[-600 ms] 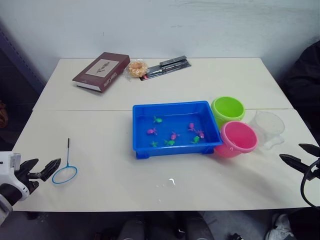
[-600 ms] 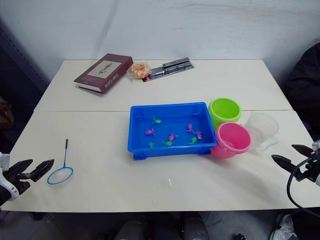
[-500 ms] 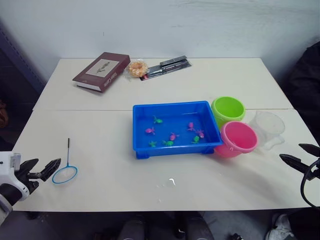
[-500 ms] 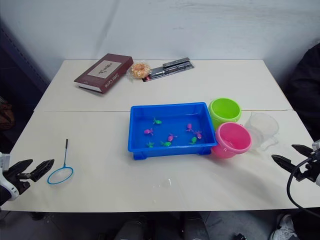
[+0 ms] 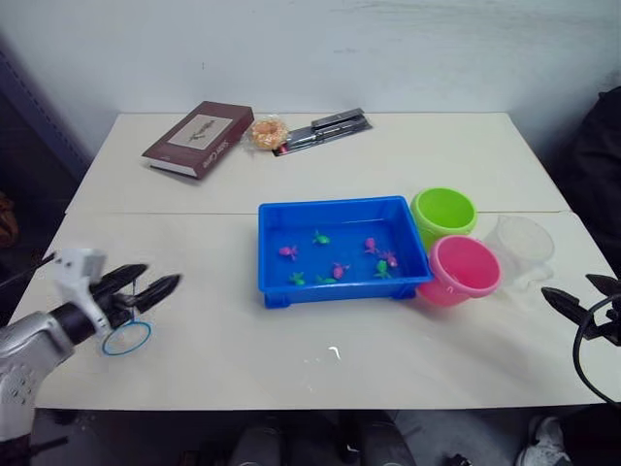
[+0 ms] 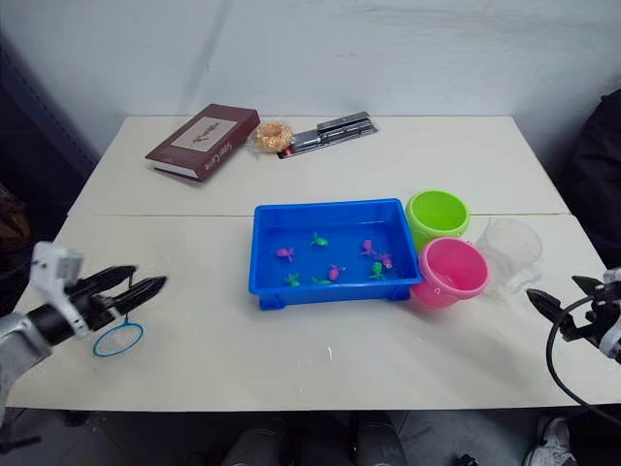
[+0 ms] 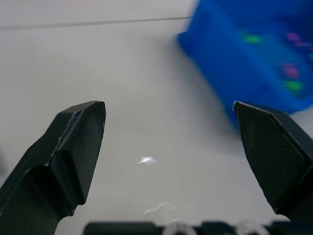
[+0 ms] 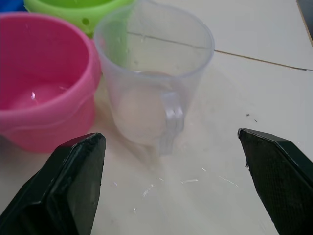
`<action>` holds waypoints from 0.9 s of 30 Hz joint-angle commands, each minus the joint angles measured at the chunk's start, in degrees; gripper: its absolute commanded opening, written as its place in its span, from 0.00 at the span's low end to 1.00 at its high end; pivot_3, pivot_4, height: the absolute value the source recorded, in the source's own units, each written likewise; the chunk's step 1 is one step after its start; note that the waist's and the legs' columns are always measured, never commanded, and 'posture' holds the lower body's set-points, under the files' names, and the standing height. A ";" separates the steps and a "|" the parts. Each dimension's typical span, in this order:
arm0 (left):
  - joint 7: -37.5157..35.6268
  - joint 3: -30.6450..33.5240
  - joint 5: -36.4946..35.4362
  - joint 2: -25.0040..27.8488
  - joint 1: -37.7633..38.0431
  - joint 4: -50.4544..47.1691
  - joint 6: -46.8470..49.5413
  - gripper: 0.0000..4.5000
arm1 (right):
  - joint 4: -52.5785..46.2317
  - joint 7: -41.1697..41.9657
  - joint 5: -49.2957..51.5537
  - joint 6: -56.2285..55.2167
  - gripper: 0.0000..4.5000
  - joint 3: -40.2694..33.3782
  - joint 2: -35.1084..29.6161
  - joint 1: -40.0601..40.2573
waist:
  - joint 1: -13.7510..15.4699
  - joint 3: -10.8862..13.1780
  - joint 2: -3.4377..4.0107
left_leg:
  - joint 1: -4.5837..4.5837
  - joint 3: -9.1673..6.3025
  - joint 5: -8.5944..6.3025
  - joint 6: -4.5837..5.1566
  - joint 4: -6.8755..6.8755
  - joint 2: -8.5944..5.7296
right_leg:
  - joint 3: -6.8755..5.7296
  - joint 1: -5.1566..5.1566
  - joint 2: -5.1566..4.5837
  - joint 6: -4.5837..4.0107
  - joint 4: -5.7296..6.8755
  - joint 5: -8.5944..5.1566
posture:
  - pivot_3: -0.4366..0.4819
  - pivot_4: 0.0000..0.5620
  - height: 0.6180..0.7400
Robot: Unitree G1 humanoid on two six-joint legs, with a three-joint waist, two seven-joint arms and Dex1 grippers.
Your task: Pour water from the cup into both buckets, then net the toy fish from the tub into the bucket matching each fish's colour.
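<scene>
Left eye view had the tub (image 5: pixel 343 250) sitting mid-table (image 5: pixel 243 184), and everything else fell into place around it. Inside it the toy fish (image 5: pixel 338 270) were scattered across the floor, pink ones and green ones mixed. Just to the right of the tub stood the green bucket (image 5: pixel 442 213), and in front of that, touching the tub's near right corner, the pink bucket (image 5: pixel 463 269). Beyond the pink bucket, further right from the tub, stood the cup (image 5: pixel 521 249), upright, handle turned toward the right gripper (image 5: pixel 583 295); the right wrist view showed the cup pressed close beside both buckets. That right gripper hovered near the table's right edge, past the cup, its two black fingers spread wide with nothing between them. Well to the left of the tub the net (image 5: pixel 127 337) lay flat on the table, its handle partly covered by the left gripper (image 5: pixel 146 282), which hung over it with fingers parted and empty, tips pointing toward the tub. Far behind the tub, toward the wall, lay a maroon book (image 5: pixel 197 139), a small wrapped snack (image 5: pixel 266 132) and some dark pens (image 5: pixel 325 128).
</scene>
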 commanded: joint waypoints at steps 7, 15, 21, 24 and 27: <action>-12.48 -18.39 -8.48 -1.88 -28.17 -2.19 2.24 0.99 | -2.83 -14.35 -5.55 5.18 1.00 3.91 2.98 -4.98 | 0.11 -0.01 0.03 | -0.01 0.10 0.16 -0.03 0.12 -0.10 | 0.00 0.01 0.09 0.04 0.14 0.02 | 0.48 0.27 1.00; -15.93 -25.77 -5.53 -6.59 -37.77 1.01 0.54 0.99 | -2.43 -19.83 -8.91 5.48 1.00 6.28 5.17 -6.91 | -0.12 -0.02 0.10 | 0.01 0.34 0.27 -0.06 0.10 0.03 | 0.30 0.00 0.63 0.16 0.27 0.09 | 0.48 0.27 1.00; -15.10 -26.20 -6.23 -9.19 -41.97 1.07 1.00 0.99 | -1.59 -23.38 -9.58 6.51 1.00 6.72 6.50 -9.90 | 0.03 -0.02 0.10 | 0.01 0.32 0.29 -0.11 0.18 0.07 | 0.33 0.00 0.67 0.16 0.20 0.09 | 0.48 0.27 1.00; -14.89 -26.07 -6.43 -9.82 -42.87 0.85 1.20 0.99 | -0.50 -23.94 -10.09 6.38 1.00 7.22 6.65 -11.50 | 0.02 -0.02 0.10 | 0.02 0.31 0.29 -0.12 0.17 0.07 | 0.34 0.00 0.67 0.16 0.25 0.09 | 0.48 0.27 1.00; -15.09 -26.20 -6.41 -10.30 -44.01 1.14 1.17 0.99 | 1.30 -24.82 -11.69 5.71 1.00 8.61 6.12 -13.22 | 0.01 -0.02 0.10 | 0.00 0.30 0.29 -0.12 0.16 0.09 | 0.33 0.00 0.67 0.16 0.29 0.09 | 0.48 0.27 1.00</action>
